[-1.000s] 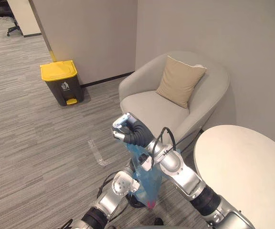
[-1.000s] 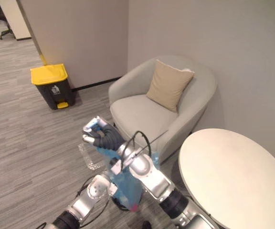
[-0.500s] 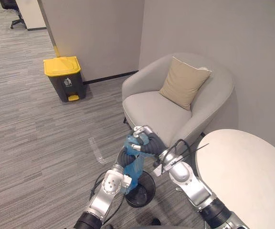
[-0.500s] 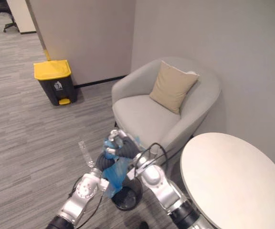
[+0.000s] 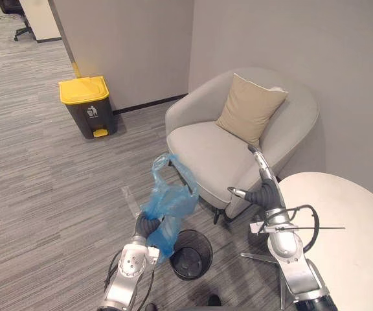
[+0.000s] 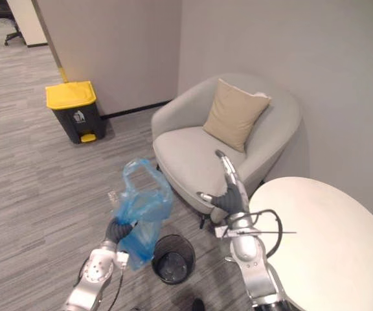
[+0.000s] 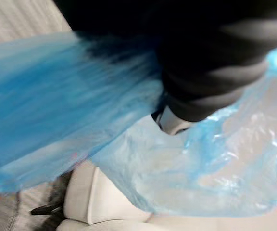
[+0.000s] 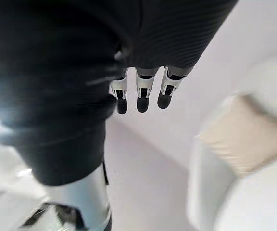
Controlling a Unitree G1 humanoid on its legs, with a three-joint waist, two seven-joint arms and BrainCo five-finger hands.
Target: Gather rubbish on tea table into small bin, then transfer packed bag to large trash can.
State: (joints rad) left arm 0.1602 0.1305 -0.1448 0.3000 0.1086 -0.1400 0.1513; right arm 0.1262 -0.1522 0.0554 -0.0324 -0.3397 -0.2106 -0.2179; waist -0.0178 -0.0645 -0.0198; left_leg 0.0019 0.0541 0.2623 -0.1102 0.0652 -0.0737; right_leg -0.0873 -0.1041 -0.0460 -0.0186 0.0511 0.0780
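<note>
Lifting the bag (image 5: 168, 201) clear of the bin (image 5: 192, 254) just below it, your left hand (image 5: 146, 225) was closed around the blue plastic. Your right hand (image 5: 262, 189) stood spread and empty, probably unneeded for so light a load. The trash can (image 5: 86, 107) sat well beyond both.
</note>
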